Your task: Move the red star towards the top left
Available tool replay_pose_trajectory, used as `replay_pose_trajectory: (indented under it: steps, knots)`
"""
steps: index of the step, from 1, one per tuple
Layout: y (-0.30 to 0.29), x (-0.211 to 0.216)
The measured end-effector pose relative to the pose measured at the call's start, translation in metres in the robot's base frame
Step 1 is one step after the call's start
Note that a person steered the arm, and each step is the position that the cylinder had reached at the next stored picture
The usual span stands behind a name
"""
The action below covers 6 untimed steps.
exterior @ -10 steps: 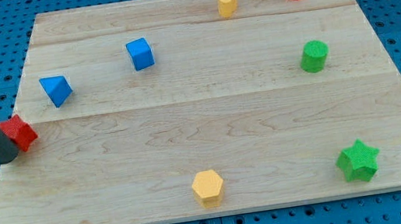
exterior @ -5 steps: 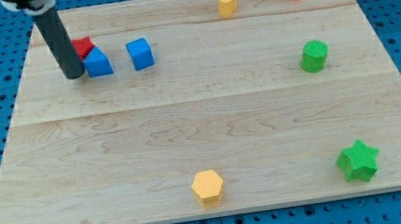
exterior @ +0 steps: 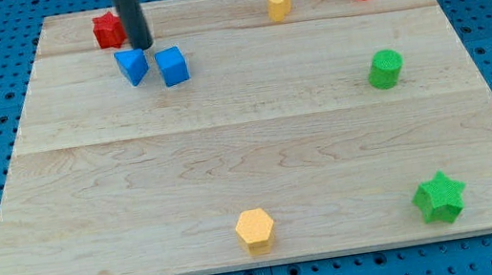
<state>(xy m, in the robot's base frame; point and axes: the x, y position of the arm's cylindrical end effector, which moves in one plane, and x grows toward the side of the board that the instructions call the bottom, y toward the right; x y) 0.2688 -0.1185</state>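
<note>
1. Camera view: the red star [exterior: 107,30] sits near the tabletop's top left corner; my tip [exterior: 144,47] touches its right side, just above the blue triangular block [exterior: 132,65]
2. I judge the push nearly finished; next calls for a short nudge leftward, or a stop
3. No claw here, only the rod; its upper end is cut off, and the star's right points are hidden

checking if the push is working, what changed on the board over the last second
The red star block went from the wooden board's left edge up to its top left. The blue wedge-shaped block was shoved toward the view's right and up, ending beside the blue cube. My tip swept from the left edge to just right of the red star. The blue cube and the yellow, green and other red blocks stayed put.
</note>
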Motion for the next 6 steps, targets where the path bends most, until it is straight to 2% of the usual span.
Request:
replay_pose_trajectory:
  steps: [3,4,5,6]
  knots:
    - [-0.034,-0.007]
    - [-0.003,-0.006]
    - [0.0,-0.005]
    - [-0.038,-0.009]
